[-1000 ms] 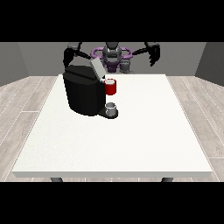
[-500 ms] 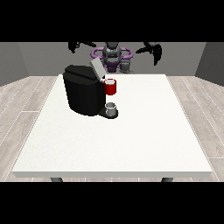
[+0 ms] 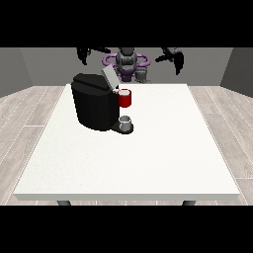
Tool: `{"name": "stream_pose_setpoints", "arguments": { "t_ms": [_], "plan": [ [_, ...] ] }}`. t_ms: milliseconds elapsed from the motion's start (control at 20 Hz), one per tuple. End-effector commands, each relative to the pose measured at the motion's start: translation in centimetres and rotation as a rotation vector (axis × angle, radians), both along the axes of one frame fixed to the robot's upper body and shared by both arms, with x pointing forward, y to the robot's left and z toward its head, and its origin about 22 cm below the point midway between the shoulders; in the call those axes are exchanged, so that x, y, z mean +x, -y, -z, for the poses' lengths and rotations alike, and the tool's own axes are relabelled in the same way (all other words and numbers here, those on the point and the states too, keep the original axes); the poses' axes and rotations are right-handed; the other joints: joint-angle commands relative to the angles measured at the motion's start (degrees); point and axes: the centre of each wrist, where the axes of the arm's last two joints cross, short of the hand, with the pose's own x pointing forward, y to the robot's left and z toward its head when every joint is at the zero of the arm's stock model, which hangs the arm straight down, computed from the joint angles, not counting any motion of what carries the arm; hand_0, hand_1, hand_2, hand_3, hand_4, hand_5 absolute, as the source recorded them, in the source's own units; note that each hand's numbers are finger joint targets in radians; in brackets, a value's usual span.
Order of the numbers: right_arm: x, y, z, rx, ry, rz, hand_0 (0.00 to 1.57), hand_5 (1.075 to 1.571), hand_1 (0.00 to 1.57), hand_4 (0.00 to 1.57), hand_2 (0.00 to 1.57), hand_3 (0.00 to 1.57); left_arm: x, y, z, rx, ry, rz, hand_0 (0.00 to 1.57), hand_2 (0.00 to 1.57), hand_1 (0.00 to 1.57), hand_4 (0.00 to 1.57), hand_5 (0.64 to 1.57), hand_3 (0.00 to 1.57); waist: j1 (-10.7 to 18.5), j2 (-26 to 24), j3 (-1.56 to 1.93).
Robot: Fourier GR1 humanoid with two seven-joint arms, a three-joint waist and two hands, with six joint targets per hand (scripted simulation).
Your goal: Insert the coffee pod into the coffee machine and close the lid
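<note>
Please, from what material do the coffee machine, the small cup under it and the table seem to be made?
The coffee machine looks like black plastic, matte, with hardly any shine. The cup looks grey, perhaps metal or plastic; its look leaves that open. The table top looks like a white, smooth, matte board, perhaps laminate.

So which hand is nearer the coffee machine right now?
The robot's right hand, at the view's left, raised just behind the coffee machine. The hand at the view's right is raised farther off to the side.
</note>
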Motion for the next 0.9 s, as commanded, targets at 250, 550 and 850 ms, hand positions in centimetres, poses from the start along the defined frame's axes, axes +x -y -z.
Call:
{"name": "stream_pose_setpoints", "arguments": {
  "t_ms": [250,550,850],
  "plan": [
    [3.0,2.5,-2.0,0.110,-0.015,0.051,0.00,1.571,0.00,0.17,0.00,0.00,-0.6,1.4,-3.6,-0.015,0.104,0.033,0.00,0.00,0.00,0.26,1.571,0.00,3.49,6.70,0.01],
    [3.2,-0.3,-0.6,0.089,0.001,-0.022,0.00,1.571,0.00,0.00,0.00,0.00,-2.0,-2.6,-5.1,-0.009,0.144,-0.015,0.00,0.00,0.00,0.34,1.571,0.00,0.74,9.22,0.00],
    [5.5,-1.1,-3.6,0.039,-0.008,-0.079,0.00,1.571,0.00,0.00,0.00,0.00,-3.1,-0.1,-5.9,-0.006,0.147,-0.024,0.00,0.00,0.00,0.38,1.571,0.00,1.55,10.38,0.00]
  ]
}}
